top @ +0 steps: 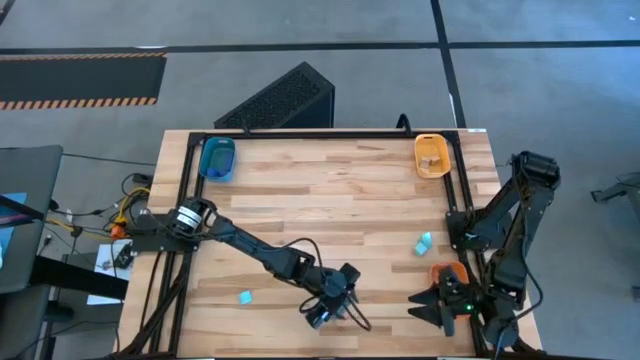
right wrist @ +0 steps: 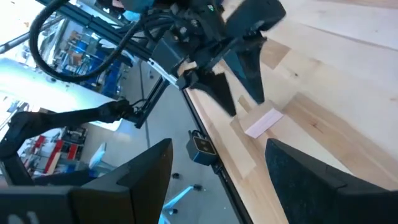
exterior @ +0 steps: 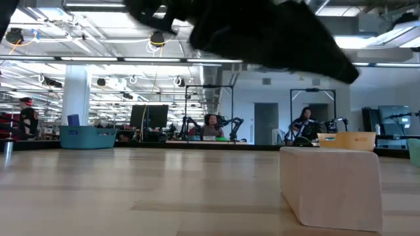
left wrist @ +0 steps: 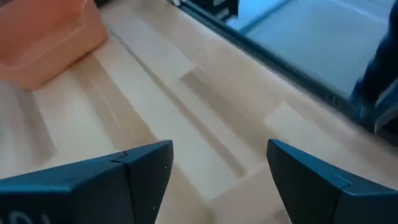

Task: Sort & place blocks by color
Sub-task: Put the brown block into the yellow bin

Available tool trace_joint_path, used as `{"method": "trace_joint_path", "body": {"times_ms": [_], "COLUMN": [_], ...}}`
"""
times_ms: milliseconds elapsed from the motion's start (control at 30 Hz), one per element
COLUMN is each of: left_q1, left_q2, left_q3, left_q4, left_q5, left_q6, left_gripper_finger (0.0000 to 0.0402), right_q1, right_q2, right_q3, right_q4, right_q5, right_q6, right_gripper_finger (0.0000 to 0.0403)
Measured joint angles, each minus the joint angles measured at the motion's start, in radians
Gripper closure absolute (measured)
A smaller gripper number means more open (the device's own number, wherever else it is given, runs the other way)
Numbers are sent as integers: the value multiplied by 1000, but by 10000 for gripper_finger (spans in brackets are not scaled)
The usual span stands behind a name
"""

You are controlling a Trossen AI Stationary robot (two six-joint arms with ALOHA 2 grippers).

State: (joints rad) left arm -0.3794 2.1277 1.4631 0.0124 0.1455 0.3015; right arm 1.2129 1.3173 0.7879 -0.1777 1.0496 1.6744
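Observation:
A pale tan block [right wrist: 264, 121] lies flat on the table near its near edge and shows close up in the low view [exterior: 331, 187]. My left gripper [top: 328, 308] [left wrist: 217, 155] is open and hovers just above the block, fingers pointing down, touching nothing. One cyan cube [top: 245, 297] rests on the table to the left of that gripper, and another [top: 423, 243] sits near the right arm. My right gripper [top: 420, 308] [right wrist: 217, 155] is open and waits raised at the near right, beside the orange tray [top: 450, 272].
A blue tray [top: 217, 158] stands at the far left corner. A yellow-orange tray [top: 432, 155] with pale pieces inside stands at the far right. The orange tray [left wrist: 43, 37] also shows in the left wrist view. Bare wood spans the table's middle. People sit beyond the far edge.

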Motion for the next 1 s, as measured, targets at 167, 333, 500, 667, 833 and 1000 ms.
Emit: {"method": "trace_joint_path", "body": {"times_ms": [167, 333, 500, 667, 833, 1000], "left_q1": [-5, -36, -65, -80, -85, -108], "left_q2": [32, 35, 35, 35, 43, 92], "left_q3": [-2, -2, -2, -2, -1, -2], "left_q4": [-3, 11, 4, -56, -37, -2], "left_q5": [-16, -83, -146, -246, -254, -223], "left_q6": [-321, -401, -394, -394, -529, -536], "left_gripper_finger": [141, 86, 15, 15, 18, 18], "right_q1": [-9, -39, -70, -102, -135, -160], "right_q2": [0, 0, 0, 0, 0, -1], "right_q3": [0, 0, 0, 0, 0, 0], "right_q4": [-2, -17, -29, -32, -36, -30], "right_q5": [0, -2, -15, -79, -118, -145], "right_q6": [0, 1, 1, -4, -4, -3], "right_gripper_finger": [122, 122, 122, 122, 122, 122]}}
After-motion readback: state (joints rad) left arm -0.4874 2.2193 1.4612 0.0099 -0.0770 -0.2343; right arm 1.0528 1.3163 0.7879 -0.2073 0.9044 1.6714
